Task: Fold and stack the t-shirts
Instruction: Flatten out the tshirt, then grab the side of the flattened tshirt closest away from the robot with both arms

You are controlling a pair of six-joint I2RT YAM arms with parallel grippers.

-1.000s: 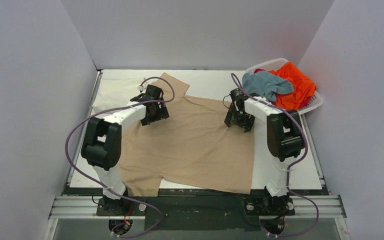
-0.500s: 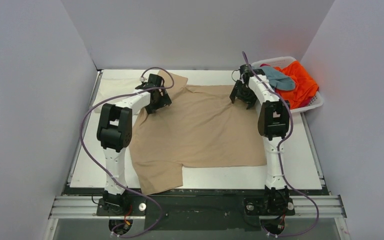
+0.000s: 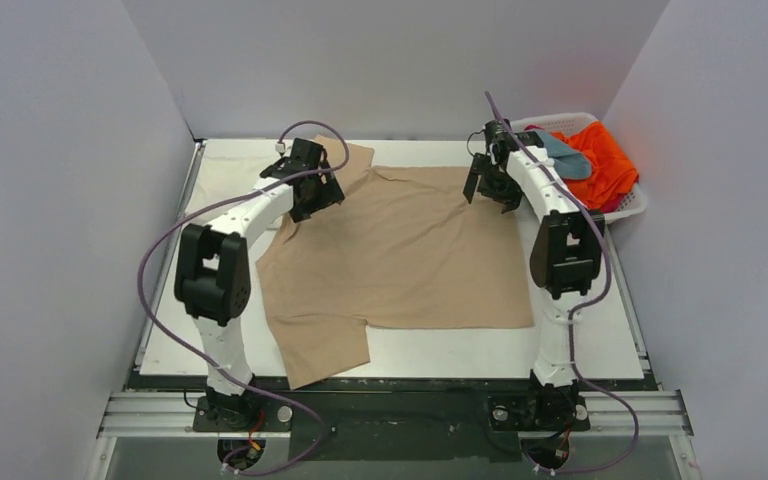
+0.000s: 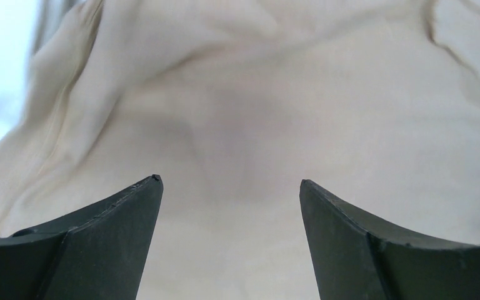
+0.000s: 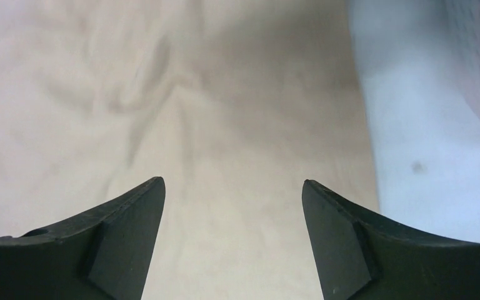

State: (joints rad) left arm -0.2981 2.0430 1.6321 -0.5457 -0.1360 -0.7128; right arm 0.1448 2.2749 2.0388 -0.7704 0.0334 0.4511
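A tan t-shirt (image 3: pixel 400 255) lies spread flat on the white table, one sleeve hanging toward the near left edge. My left gripper (image 3: pixel 312 200) is open over its far left part, near the shoulder; the left wrist view (image 4: pixel 230 182) shows only tan cloth between its fingers. My right gripper (image 3: pixel 490 192) is open over the far right corner; in the right wrist view (image 5: pixel 232 182) tan cloth fills the gap and its edge meets the table on the right. A grey-blue shirt (image 3: pixel 560 155) and an orange shirt (image 3: pixel 600 165) lie in the basket. A cream-white shirt (image 3: pixel 232 178) lies far left.
A white slatted basket (image 3: pixel 632 205) stands at the far right corner of the table. Grey walls close in on the left, back and right. The dark rail with both arm bases runs along the near edge.
Both open grippers rose and moved toward the back of the table, and the tan shirt shifted the same way. The right arm has since drawn back slightly; both grippers now stand open above the cloth.
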